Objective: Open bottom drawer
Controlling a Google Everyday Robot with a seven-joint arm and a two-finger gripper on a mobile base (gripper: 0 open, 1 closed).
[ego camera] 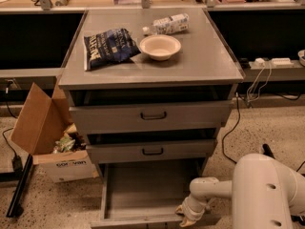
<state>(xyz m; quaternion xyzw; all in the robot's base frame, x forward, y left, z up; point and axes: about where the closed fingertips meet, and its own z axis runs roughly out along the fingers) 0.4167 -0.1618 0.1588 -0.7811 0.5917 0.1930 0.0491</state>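
The bottom drawer [143, 192] of the grey metal cabinet is pulled well out, and its bare grey inside shows. Its front panel [136, 221] runs along the lower edge of the view, and its handle is hidden. My gripper [187, 215] is at the end of the white arm [214, 187], low down at the right end of that front panel, touching or very near it. The top drawer [152, 116] and middle drawer [152, 151] each show a black loop handle and stand slightly out.
On the cabinet top [209, 63] lie a dark blue chip bag [109, 46], a cream bowl [160, 46] and a plastic bottle [167, 24] on its side. An open cardboard box [45, 132] stands left of the cabinet. Cables [248, 94] hang at the right. My white body [267, 194] fills the lower right.
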